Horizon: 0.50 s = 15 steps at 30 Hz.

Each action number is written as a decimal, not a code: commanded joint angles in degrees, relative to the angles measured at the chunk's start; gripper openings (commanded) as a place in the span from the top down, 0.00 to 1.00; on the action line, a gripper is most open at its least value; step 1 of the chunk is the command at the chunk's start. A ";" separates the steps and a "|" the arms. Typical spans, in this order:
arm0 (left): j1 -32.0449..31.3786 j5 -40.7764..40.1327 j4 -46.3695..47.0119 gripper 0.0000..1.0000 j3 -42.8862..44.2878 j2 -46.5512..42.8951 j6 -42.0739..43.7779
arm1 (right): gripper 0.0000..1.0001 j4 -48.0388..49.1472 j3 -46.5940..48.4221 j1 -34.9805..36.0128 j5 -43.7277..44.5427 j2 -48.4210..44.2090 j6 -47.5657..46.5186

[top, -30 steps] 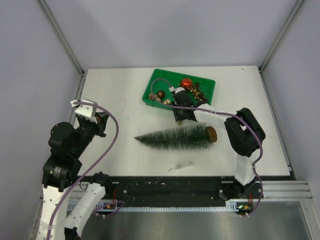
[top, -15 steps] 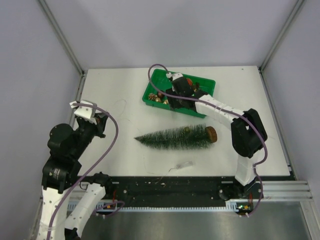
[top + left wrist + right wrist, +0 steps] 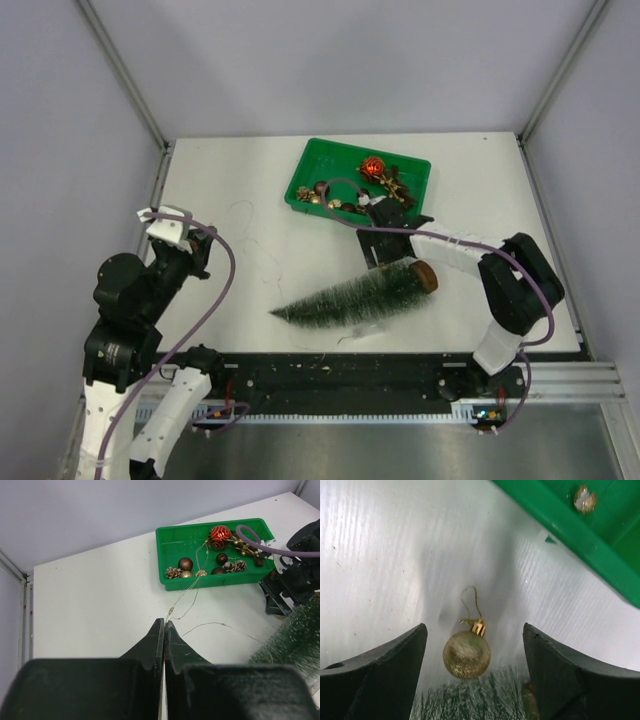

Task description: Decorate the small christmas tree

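between the wide right gripper (image 3: 474, 625), gold bauble (image 3: 466, 655) shown only by its wrist camera, left gripper (image 3: 164, 623) closed

Tabletop: white tabletop (image 3: 220, 180), matt and faintly ribbed in my right wrist view, running from my arm bases to the far wall.
Far middle: green tray (image 3: 220, 579) sits flat on it, its long side slightly askew to the far edge.
Centre: small christmas tree (image 3: 350, 295) on its side, between the tray and my near edge, apart from the tray. Its tip points toward my left and nearer me. Its wooden disc base is toward my right and farther off.
Beside the tree: gold bauble (image 3: 466, 655) with a thread loop, right at the bristles on the tray side.
Left of centre: thin wire (image 3: 220, 624) hangs from my closed left gripper and loops loosely over the bare surface.
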 commanded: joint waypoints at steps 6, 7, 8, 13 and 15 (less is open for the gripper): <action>0.21 -0.05 3.31 1.00 -1.01 -0.60 -0.04 | 0.21 4.89 -4.50 -0.08 -1.07 -6.75 3.44; 0.21 -0.14 3.23 0.99 -0.92 -0.60 0.05 | 0.21 4.98 -4.32 -0.08 -1.33 -6.31 3.44; 0.21 -0.14 3.23 1.00 -0.74 -0.60 -0.04 | 0.21 5.07 -4.23 -0.08 -1.42 -5.61 3.53; 0.21 -0.49 3.05 1.00 -0.57 -0.69 0.31 | 0.21 4.20 -4.06 -0.08 -1.78 -3.76 3.71; 0.21 -0.58 3.05 1.00 -0.74 -0.60 0.40 | 0.21 3.23 -4.14 0.00 -1.69 -3.23 3.62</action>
